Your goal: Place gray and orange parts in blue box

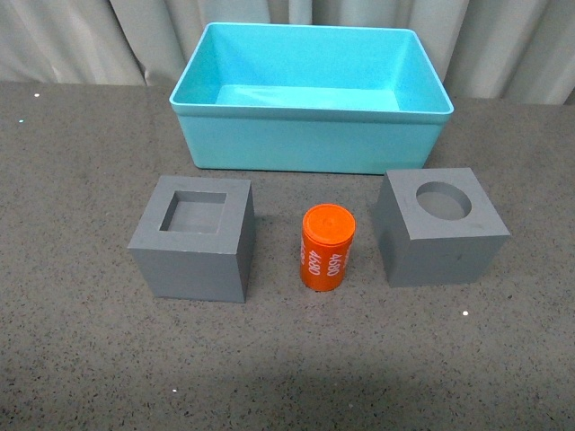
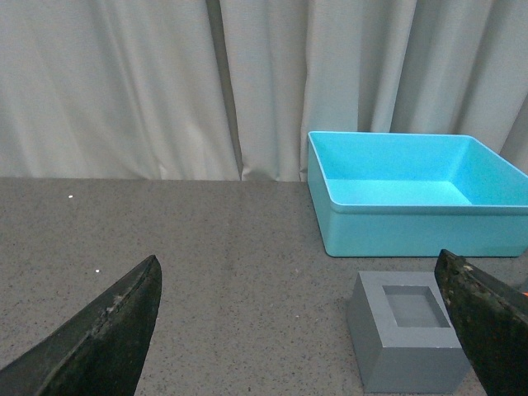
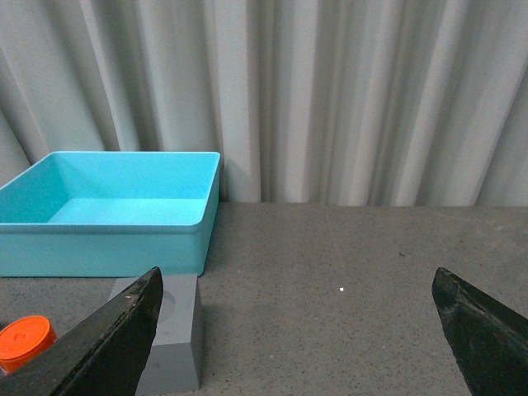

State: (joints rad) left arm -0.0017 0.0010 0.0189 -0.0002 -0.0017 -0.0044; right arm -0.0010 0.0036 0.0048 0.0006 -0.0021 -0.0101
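Curtains (image 1: 90,36) back a speckled counter (image 1: 81,359) where the square-recess gray cube (image 1: 193,238) and round-recess gray cube (image 1: 440,224) flank the upright orange cylinder (image 1: 327,247), near the blue box (image 1: 310,144). The left claw (image 2: 299,276) and right claw (image 3: 297,285) stand open, empty. Risk: a claw reaching either cube may topple the cylinder, which could then roll.

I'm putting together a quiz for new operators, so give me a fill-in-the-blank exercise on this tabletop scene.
1. The blue box is ____ inside.
2. The orange cylinder stands between two gray ____.
3. In the front view, the cube with the round recess sits to the cylinder's ____.
4. The left gripper and right gripper are both ____.
Missing words: empty; cubes; right; open.
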